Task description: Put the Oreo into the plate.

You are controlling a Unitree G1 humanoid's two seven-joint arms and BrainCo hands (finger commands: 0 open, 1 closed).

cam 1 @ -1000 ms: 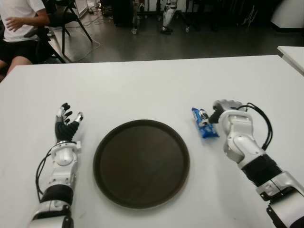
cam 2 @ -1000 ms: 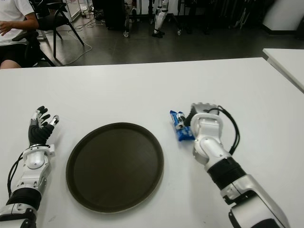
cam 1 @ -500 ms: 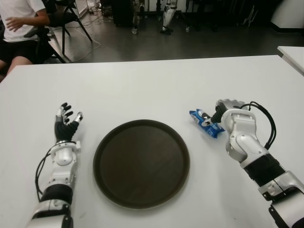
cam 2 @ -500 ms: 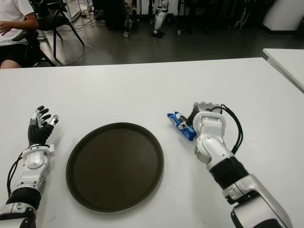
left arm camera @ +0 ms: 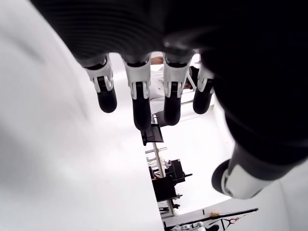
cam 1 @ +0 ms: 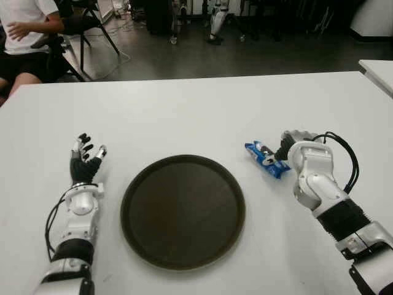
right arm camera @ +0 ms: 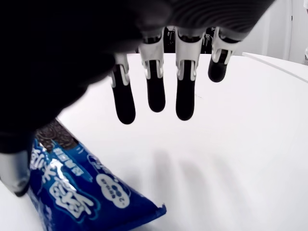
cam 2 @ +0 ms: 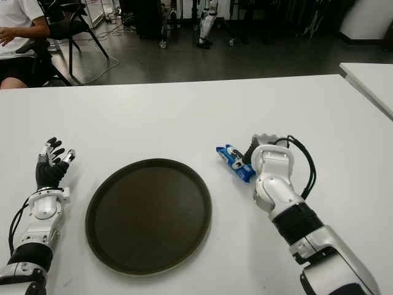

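Fingers [right arm camera: 155,86] of the right hand [cam 1: 293,142] hang extended, gripping nothing, beside the Oreo packet [cam 1: 266,158], which lies on the white table [cam 1: 184,117] just right of the dark plate [cam 1: 183,210]. Light, crinkly and likely slippery, it looks best pinched across its middle. Left hand [cam 1: 85,161] shows open, left of the plate.

Materials and surface finishes on the table [cam 1: 184,110].

Smooth, matt white tabletop; dark brown plate [cam 1: 183,211] with low sheen and raised rim; glossy blue printed foil Oreo packet [cam 1: 266,158]; right hand [cam 1: 293,142] in glossy white plastic shell with black ribbed rubber; left hand [cam 1: 84,161] likewise, with matt black finger pads.
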